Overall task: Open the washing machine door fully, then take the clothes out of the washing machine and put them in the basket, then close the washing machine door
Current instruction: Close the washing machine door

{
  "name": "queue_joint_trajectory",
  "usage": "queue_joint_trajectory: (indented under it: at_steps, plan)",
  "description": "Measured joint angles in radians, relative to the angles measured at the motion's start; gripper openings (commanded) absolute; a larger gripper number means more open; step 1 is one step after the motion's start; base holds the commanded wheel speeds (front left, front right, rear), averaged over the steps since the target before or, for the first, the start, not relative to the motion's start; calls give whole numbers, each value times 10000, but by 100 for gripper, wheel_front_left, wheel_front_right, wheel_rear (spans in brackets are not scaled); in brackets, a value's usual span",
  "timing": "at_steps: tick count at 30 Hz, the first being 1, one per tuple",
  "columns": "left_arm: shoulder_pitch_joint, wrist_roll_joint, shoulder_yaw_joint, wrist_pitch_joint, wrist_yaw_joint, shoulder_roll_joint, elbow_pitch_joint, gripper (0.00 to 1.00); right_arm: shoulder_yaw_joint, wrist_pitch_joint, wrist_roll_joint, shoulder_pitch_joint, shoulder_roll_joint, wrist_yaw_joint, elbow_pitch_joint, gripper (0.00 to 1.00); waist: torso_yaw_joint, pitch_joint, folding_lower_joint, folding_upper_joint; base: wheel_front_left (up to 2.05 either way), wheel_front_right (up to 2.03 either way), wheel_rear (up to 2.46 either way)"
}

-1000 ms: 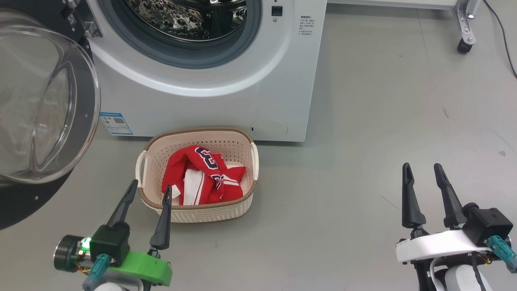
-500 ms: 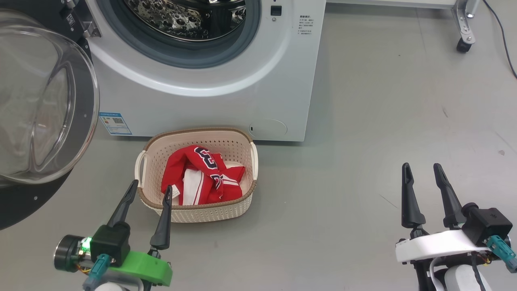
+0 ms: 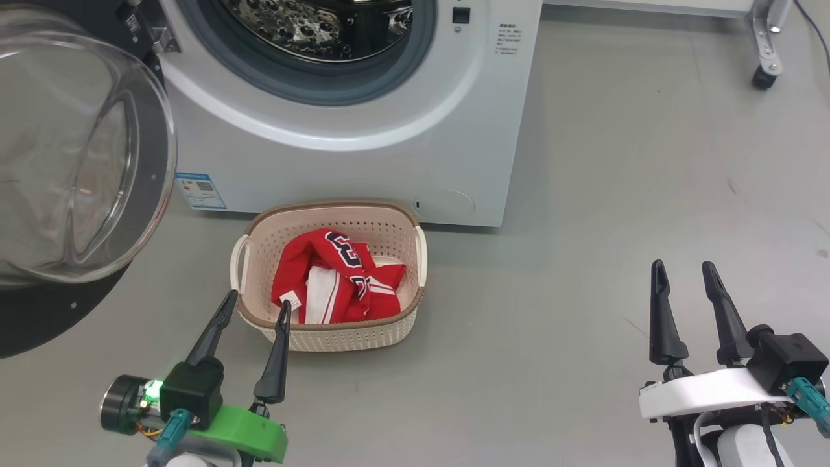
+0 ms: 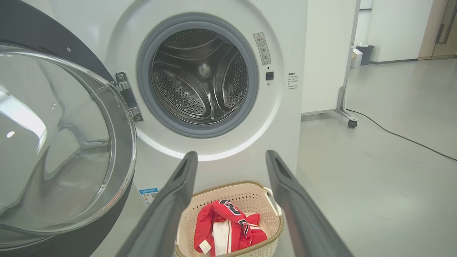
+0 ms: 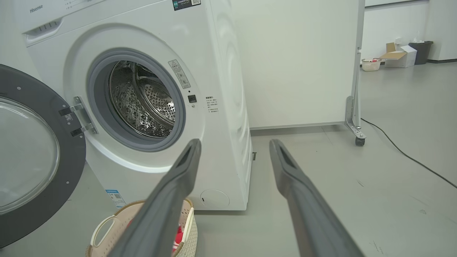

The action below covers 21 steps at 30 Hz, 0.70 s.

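Two grippers, both with fingers spread wide and nothing between them: the left gripper [image 3: 259, 298] hangs just at 7 to 8 o'clock of the basket [image 3: 337, 337], and the right gripper [image 3: 683, 264] sits well off at about 4 o'clock of it, over bare floor [image 3: 583, 194].

The red clothes [image 3: 324, 272] are already bundled in the basket, which stands on the floor right in front of the washing machine [image 3: 389, 162], at its 6 o'clock. From the left wrist view the drum [image 4: 200, 82] looks empty to me, so I'd say the unloading is done and only shutting the door [image 3: 39, 324] is left. It hangs wide open at 10 o'clock of the basket, hinged on the machine's left side.

Next move, as I read it: the left arm has to get round the outer face of that black rim and push it toward 2 o'clock until it latches (the glass bowl looks slippery, so I'd go for the rim).

Count: one machine, one door, one basket, one red bundle (can't tell if it's more than one garment), two grippers.
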Motion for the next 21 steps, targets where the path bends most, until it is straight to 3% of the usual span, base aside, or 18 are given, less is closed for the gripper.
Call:
queue_joint_trajectory:
  at_steps: [9,21]
  plan:
    - [-12,-4,-81,0,4,0,0,100,90,0,-4,3,-2,8,-4,100,759,22,0,0,0,0,0]
    - [-10,-6,67,0,259,0,-79,100,495,0,-21,0,-44,36,105,100,2280,-37,0,0,0,0,0]
